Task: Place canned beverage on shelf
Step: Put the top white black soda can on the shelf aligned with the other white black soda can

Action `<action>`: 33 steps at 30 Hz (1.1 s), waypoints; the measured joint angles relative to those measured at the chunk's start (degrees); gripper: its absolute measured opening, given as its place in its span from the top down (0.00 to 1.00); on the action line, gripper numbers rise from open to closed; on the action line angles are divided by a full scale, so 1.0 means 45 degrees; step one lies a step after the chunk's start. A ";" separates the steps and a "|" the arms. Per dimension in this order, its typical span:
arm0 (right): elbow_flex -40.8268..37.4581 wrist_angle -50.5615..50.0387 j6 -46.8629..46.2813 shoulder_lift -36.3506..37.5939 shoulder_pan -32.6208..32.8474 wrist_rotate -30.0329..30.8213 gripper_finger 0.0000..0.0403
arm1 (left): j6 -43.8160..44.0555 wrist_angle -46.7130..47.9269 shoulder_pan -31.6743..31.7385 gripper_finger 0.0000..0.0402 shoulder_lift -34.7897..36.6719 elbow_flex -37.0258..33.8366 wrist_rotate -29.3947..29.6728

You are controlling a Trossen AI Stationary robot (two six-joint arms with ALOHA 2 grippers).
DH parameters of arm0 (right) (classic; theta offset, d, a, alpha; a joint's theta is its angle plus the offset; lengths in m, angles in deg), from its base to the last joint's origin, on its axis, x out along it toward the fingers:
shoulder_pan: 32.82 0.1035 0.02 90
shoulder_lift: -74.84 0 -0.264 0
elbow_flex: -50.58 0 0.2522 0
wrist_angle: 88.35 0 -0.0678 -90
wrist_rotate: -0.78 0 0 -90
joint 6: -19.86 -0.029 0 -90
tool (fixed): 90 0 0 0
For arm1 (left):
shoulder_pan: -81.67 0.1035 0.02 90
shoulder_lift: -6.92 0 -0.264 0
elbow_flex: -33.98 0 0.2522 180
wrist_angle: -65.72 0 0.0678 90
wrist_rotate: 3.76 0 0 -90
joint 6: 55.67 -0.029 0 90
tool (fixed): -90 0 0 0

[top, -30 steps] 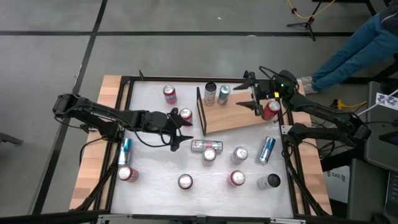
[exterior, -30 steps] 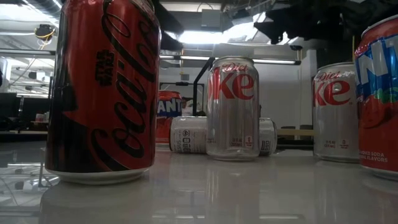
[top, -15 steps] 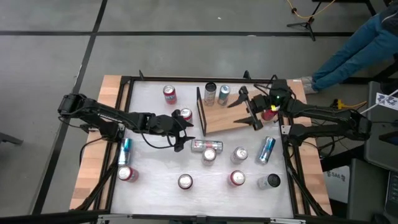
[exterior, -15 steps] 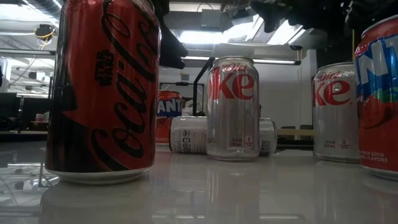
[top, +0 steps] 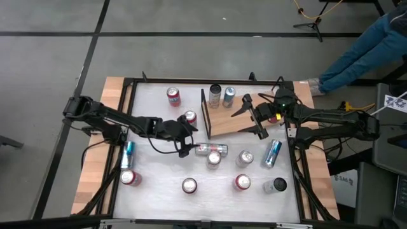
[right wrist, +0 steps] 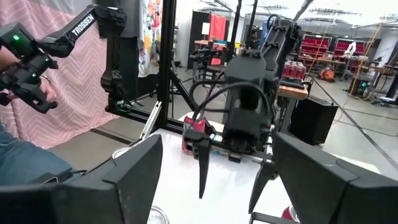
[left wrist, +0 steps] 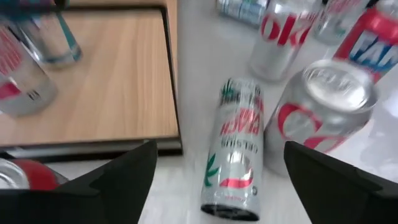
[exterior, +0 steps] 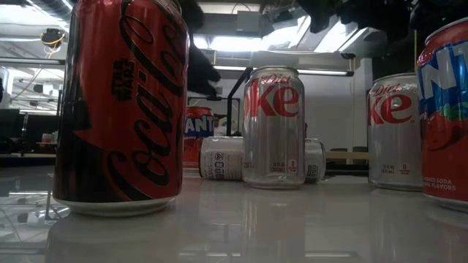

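Observation:
The shelf [top: 229,119] is a light wooden board with a black upright frame [top: 205,114] at its left end. Two cans [top: 221,96] stand on its far part. A silver can [top: 210,149] lies on its side on the white table, just near of the shelf. My left gripper [top: 189,141] is open and low, facing that can's end; in the left wrist view the silver can [left wrist: 233,149] lies ahead between my fingers [left wrist: 118,180], apart from them. My right gripper [top: 247,121] hangs open over the shelf's right part, holding nothing.
A red can [top: 189,117] stands right beside my left gripper, and a Diet Coke can [left wrist: 317,118] stands by the lying one. Several more cans stand or lie on the table's near half [top: 241,182]. A red can [top: 275,116] is at the shelf's right end. A person sits beyond the far right corner [top: 375,38].
My left gripper has moved down, closing in on the lying silver can. My right gripper has swung from the shelf's far right corner toward the near edge, over the board. No can has moved.

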 joint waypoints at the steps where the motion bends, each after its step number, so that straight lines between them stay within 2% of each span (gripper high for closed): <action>1: 0.0000 -0.0095 0.0000 0.0004 0.0000 0.0003 0.27 | -0.0004 0.0000 0.0000 0.13 -0.0177 0.0000 0.0000; 9: 0.0000 -0.1038 0.0005 -0.0006 -0.0004 0.0034 0.27 | -0.0004 -0.0117 -0.0010 0.12 -0.1576 0.0000 -0.0054; 15: 0.0000 -0.1204 0.0005 -0.0006 -0.0005 0.0034 0.27 | -0.0009 -0.1127 -0.0192 0.12 -0.2584 0.0000 -0.0097; 33: 0.0000 -0.1230 0.0005 -0.0006 -0.0005 0.0039 0.27 | -0.0009 -0.1777 -0.0515 0.12 -0.4497 0.0000 -0.0094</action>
